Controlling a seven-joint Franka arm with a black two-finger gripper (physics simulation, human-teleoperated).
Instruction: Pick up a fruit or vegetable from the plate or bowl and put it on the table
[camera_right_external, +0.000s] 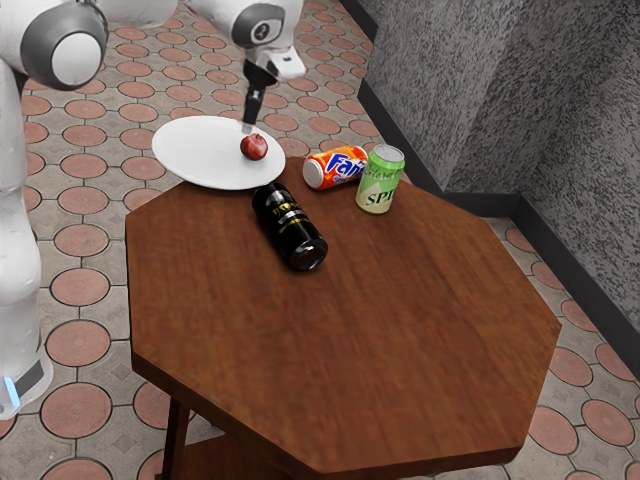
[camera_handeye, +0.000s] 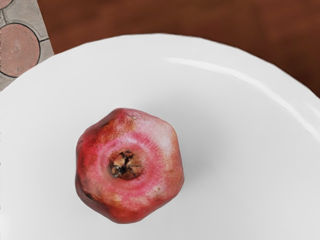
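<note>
Red pomegranate (camera_right_external: 254, 147) on the white plate (camera_right_external: 190, 153), hand (camera_right_external: 247, 127) (clenched or released, no telling which) above.

Bare plate (camera_right_external: 195, 150) surrounds the pomegranate (camera_right_external: 254, 147), with a black can (camera_right_external: 289, 228) nearby.

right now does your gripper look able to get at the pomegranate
Likely yes: my gripper hangs close above the pomegranate on the white plate, and nothing appears between them.

Pomegranate (camera_handeye: 129, 195): mottled red-pink | plate (camera_right_external: 195, 160): white | can (camera_right_external: 382, 175): black
</note>
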